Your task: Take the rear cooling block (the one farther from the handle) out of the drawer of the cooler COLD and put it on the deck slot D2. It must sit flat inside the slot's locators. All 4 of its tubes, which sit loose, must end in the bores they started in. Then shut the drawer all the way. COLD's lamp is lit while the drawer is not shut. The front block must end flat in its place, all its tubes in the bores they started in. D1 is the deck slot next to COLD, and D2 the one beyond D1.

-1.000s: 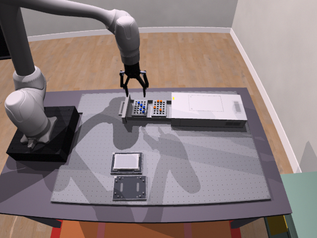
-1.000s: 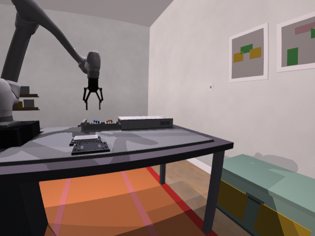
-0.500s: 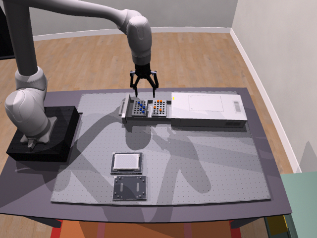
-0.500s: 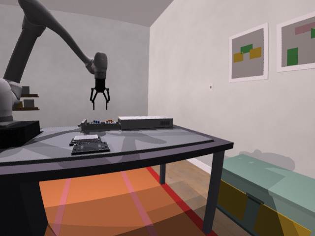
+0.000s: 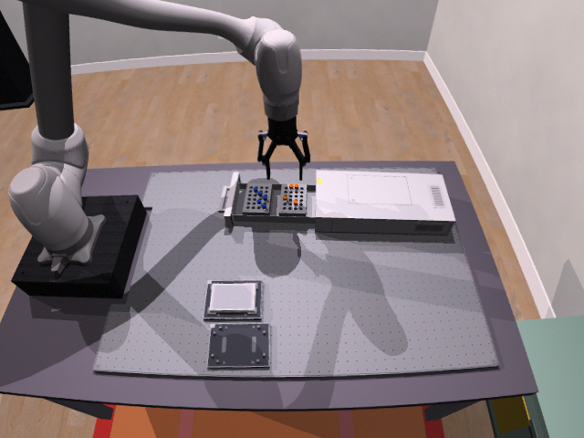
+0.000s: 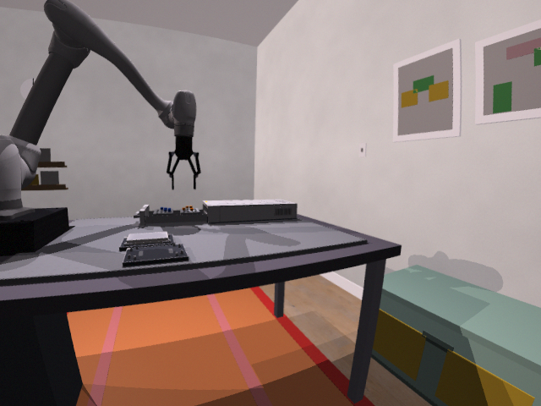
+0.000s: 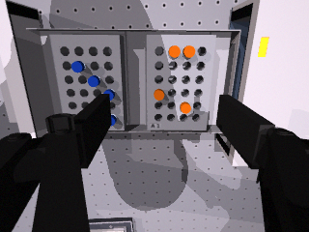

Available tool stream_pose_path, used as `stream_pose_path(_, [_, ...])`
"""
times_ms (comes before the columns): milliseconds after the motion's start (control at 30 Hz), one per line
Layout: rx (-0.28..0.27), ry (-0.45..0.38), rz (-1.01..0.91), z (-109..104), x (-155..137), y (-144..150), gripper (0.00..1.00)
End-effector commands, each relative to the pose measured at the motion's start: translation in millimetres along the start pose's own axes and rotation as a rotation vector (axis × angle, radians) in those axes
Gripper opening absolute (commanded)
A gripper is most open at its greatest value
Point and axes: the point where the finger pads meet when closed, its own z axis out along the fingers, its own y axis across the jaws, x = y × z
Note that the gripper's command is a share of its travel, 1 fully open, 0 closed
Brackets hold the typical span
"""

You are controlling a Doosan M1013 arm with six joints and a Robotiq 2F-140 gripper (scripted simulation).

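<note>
Four orange tubes stand in the rear block, still in the open drawer; above, the released fingers (holding nothing) likely need centring before descent to grasp it.

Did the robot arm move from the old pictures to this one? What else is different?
Yes! The open gripper moved along the drawer, away from the handle and toward the big white box. It took hold of nothing and let go of nothing. The drawer stayed open, with both blocks inside.
</note>
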Motion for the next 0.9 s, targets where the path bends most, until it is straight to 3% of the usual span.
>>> stream_pose_path(0, [-0.001, 0.001, 0.0, 0, 0, 14, 0.66])
stream_pose_path(200, [-0.001, 0.001, 0.0, 0, 0, 37, 0.66])
stream_pose_path(867, [-0.001, 0.001, 0.0, 3, 0, 30, 0.66])
